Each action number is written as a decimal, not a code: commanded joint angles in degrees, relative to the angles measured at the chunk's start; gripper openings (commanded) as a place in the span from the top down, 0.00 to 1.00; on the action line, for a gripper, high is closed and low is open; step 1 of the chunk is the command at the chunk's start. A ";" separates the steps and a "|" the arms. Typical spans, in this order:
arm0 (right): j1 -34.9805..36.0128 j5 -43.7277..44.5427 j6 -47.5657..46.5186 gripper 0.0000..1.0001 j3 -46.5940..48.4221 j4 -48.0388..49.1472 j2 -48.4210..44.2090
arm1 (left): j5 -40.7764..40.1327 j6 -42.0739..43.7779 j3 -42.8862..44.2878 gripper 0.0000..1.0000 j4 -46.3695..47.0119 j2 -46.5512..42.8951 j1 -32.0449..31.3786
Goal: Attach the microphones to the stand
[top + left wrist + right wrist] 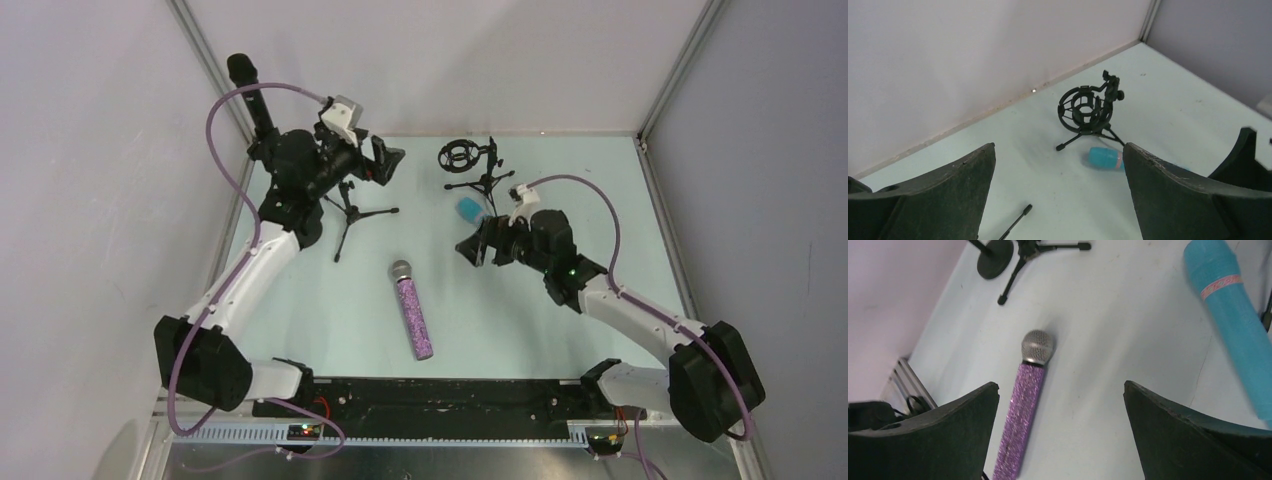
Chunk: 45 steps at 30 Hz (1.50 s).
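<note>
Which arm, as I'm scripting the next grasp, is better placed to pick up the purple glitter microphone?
Right. The right gripper, fingers open, faces the purple glitter microphone, which lies just ahead in its wrist view. The left gripper is farther back, facing the shock-mount stand.

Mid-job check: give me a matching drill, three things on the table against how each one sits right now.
Things:
1. purple microphone
2. turquoise microphone
3. ring-mount stand

States:
A. upright, its ring empty
B. lying flat in the open, apart from everything else
C. lying flat by the ring-mount stand's feet

Pairs: 1-B, 2-C, 3-A
</note>
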 commanded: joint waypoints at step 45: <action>-5.44 19.17 -11.36 0.67 35.34 -40.89 43.31 | -9.50 15.28 -0.34 0.00 -5.51 -3.37 -8.18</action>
